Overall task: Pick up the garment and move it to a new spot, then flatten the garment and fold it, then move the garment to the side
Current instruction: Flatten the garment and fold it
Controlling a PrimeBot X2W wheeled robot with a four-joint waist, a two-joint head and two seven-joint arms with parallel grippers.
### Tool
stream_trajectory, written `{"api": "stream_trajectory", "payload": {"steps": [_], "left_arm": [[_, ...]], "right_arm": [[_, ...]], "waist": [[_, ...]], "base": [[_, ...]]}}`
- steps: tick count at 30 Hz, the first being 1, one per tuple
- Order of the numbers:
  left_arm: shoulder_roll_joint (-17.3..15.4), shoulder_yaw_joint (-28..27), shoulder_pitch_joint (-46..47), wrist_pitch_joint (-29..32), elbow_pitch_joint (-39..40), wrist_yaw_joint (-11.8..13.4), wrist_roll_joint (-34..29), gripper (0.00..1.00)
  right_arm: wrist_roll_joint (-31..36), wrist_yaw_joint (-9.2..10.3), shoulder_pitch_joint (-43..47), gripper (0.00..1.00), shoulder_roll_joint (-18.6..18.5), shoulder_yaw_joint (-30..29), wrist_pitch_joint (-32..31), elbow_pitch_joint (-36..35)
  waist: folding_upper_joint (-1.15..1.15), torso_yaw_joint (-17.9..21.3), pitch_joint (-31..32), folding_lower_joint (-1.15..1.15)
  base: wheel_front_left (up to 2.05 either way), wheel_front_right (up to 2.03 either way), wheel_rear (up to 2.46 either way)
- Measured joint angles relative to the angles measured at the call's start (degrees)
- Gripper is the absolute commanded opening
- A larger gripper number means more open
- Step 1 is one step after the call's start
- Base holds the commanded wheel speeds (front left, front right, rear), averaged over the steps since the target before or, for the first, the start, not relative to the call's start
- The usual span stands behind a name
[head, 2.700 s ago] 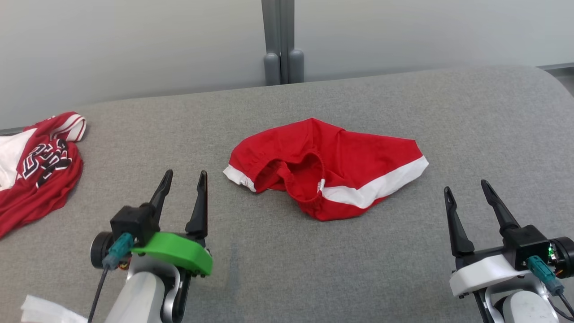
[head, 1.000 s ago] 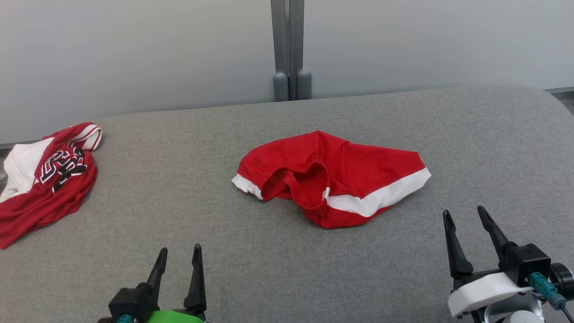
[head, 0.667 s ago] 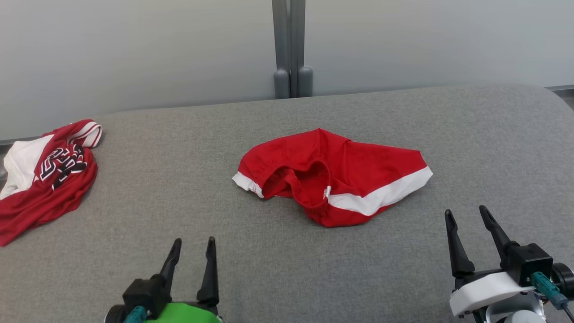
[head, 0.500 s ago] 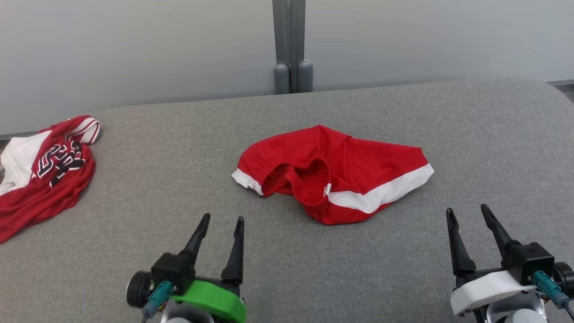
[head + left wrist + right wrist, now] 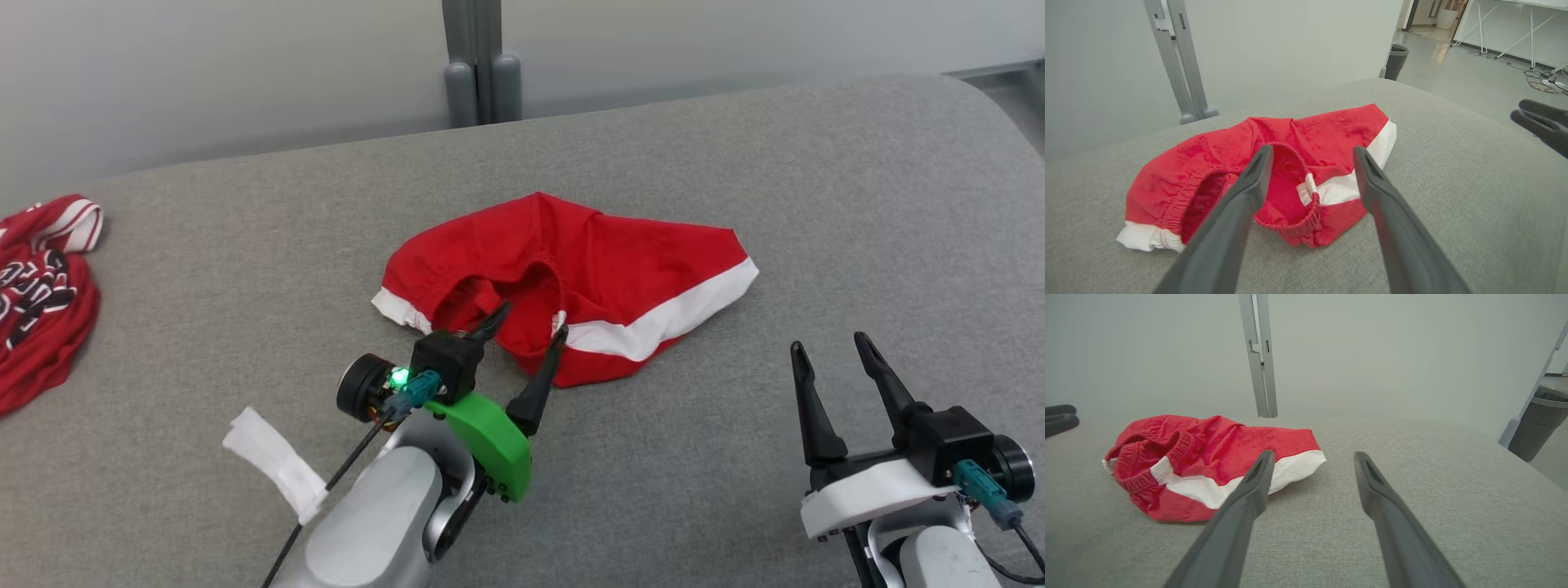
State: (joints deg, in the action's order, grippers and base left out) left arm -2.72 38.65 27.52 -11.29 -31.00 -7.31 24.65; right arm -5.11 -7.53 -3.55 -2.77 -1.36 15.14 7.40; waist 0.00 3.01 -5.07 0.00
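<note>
Shorts of red cloth with a white side band make up the garment, which we see lying crumpled near the middle of the grey fabric surface. Its elastic waistband gapes open toward the robot, and the white band runs along its near right edge.

We find the left end effector at the garment's near edge, its two dark fingers spread wide with nothing between them but air. In the left wrist view those fingers frame the puckered loop of the waistband, one on each side. We cannot tell whether the tips touch the cloth or hang just above it. A green housing sits behind the fingers, a small green light glows beside it, and a white tag hangs from the pale forearm.

We see the right end effector low at the right, well apart from the garment, above bare grey fabric. Its fingers are likewise parted and hold nothing. In the right wrist view the garment lies ahead and to the left of them.

At the far left edge of the surface we note a second red piece, a jersey with white trim and dark lettering. Behind the surface stand two grey posts against a pale wall, and a dark bin stands on the floor beyond.
</note>
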Motion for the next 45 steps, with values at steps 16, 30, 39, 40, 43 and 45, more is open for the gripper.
{"api": "stream_trajectory", "payload": {"steps": [16, 30, 39, 40, 43, 45], "left_arm": [[0.0, 7.8, 12.0, 6.6, -19.5, -0.1, 9.2, 0.98], [0.0, 14.4, 14.3, -0.1, -15.1, -0.1, 15.2, 0.0], [-0.1, 12.3, 17.5, -3.5, -6.2, 1.0, 15.9, 0.0], [-0.5, 11.5, 17.3, -3.5, -5.3, 1.3, 16.0, 0.0], [-2.7, 9.8, 14.0, -3.7, -3.0, 1.9, 16.2, 0.0], [-4.5, 8.2, 10.3, -3.7, -1.7, 2.4, 17.0, 0.0]], "right_arm": [[-1.5, 0.0, -2.4, 1.0, 0.0, 1.0, 0.0, -0.1], [-1.5, 0.0, -1.2, 1.0, 0.0, 0.6, 0.0, 0.5], [-0.8, 0.0, 0.4, 1.0, 0.0, 0.0, 0.0, 1.0], [-0.6, 0.0, 0.6, 1.0, 0.0, -0.2, 0.0, 1.0], [-0.4, 0.0, 1.0, 1.0, 0.0, -0.6, 0.0, 0.9], [-0.3, 0.0, 1.3, 1.0, 0.0, -0.9, 0.0, 0.8]], "waist": [[0.0, 8.4, -6.8, 0.0], [0.0, 8.4, -5.0, 0.0], [0.0, 5.6, -1.5, 0.0], [0.0, 5.1, -1.2, 0.0], [0.0, 4.0, -0.3, 0.0], [0.0, 3.2, 0.1, 0.0]], "base": [[0.0, 0.0, 0.0], [0.0, 0.0, 0.0], [0.0, 0.0, 0.0], [0.0, 0.0, 0.0], [0.0, 0.0, 0.0], [0.0, 0.0, 0.0]]}}
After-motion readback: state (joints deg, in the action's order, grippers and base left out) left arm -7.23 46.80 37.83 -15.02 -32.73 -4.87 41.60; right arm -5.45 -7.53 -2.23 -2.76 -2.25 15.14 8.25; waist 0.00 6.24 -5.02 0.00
